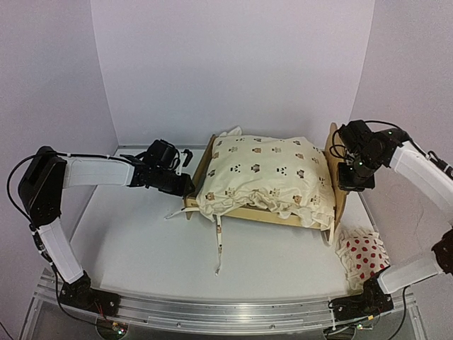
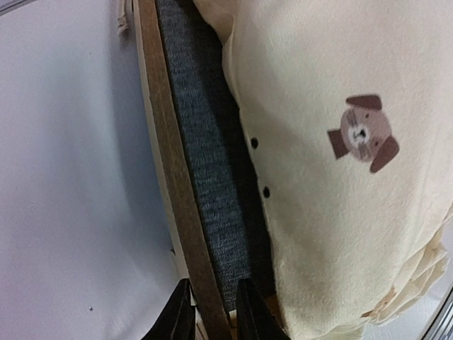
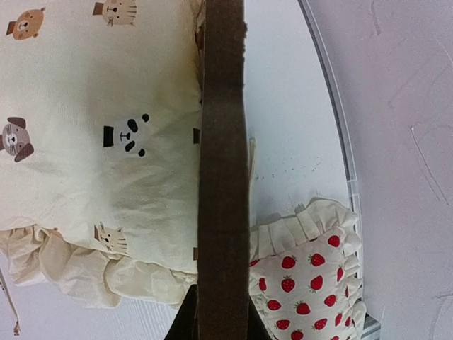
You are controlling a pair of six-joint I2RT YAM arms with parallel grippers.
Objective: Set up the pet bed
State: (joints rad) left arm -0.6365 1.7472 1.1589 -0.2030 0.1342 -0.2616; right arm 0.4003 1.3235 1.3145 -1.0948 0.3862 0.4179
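Where the overhead camera looks down on the table (image 1: pixel 141 241), the pet bed (image 1: pixel 339 202) stands near the middle towards the back, its long sides running left to right. A cream animal-print cushion (image 1: pixel 265 166) lies on it, with its ruffles hanging over the front rail and a tie (image 1: pixel 219 248) trailing onto the table. The left gripper (image 1: pixel 185 183) reaches in at the bed's left end board. The right gripper (image 1: pixel 345 178) sits at the right end board. A strawberry-print pillow (image 1: pixel 362 255) lies on the table just in front of the bed's right end.

In the left wrist view, the left gripper (image 2: pixel 212 315) is part open around the edge of the pet bed's (image 2: pixel 172 142) end board, with one dark finger (image 2: pixel 175 315) on either side. Beside the board is the grey base (image 2: pixel 205 163), and beyond that the cushion (image 2: pixel 333 212), showing a dog's face.

In the right wrist view, the right gripper (image 3: pixel 221 326) grasps the other end board of the pet bed (image 3: pixel 223 142), seen edge-on as a dark band with a finger tight against each side. The cushion (image 3: pixel 106 106) fills the left of the picture, up against the board. The pillow (image 3: pixel 304 283) lies on the table (image 3: pixel 283 106) to the right, its frill touching the board's foot.
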